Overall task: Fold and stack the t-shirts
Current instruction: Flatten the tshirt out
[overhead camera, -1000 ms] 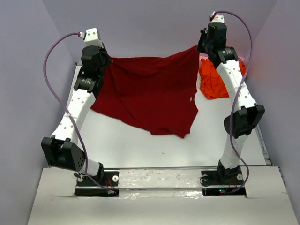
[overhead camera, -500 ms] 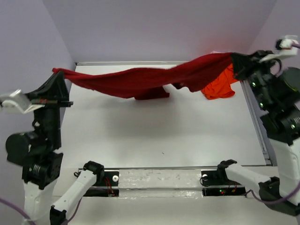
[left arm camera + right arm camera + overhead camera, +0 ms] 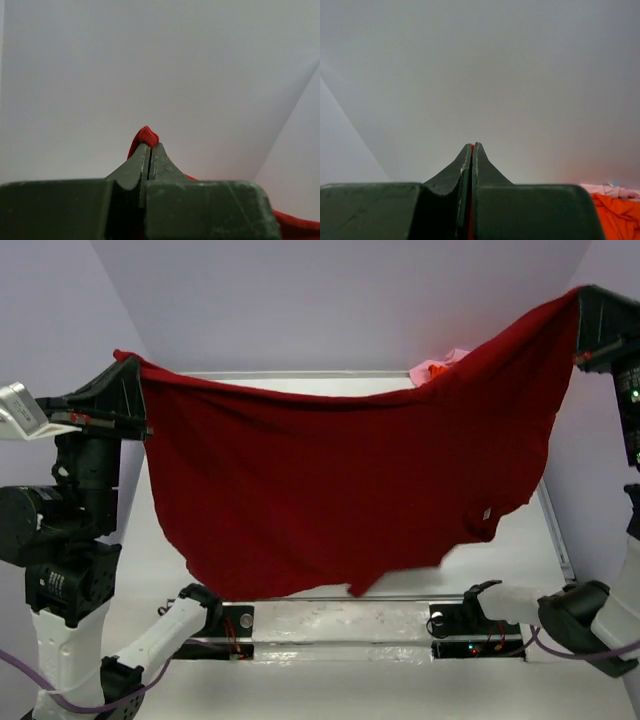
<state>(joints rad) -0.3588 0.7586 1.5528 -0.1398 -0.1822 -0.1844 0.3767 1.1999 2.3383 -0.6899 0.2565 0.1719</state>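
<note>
Top external: fixed, high behind arm bases [image 3: 205, 625], facing 12 o'clock over white counter [image 3: 535, 545]. Wrist cams: close behind own jaws, facing blank grey wall [image 3: 150, 60]. Shared: dark red cloth t-shirt [image 3: 330, 480]; bright orange cloth t-shirt [image 3: 620, 220], right wrist's 4 o'clock.

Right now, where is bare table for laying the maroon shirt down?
Bare table shows near right, between the maroon shirt and the near edge, and as a thin strip along the far edge. Far right is crowded: pink shirt and orange shirt lie there. The hanging shirt hides the middle.
</note>
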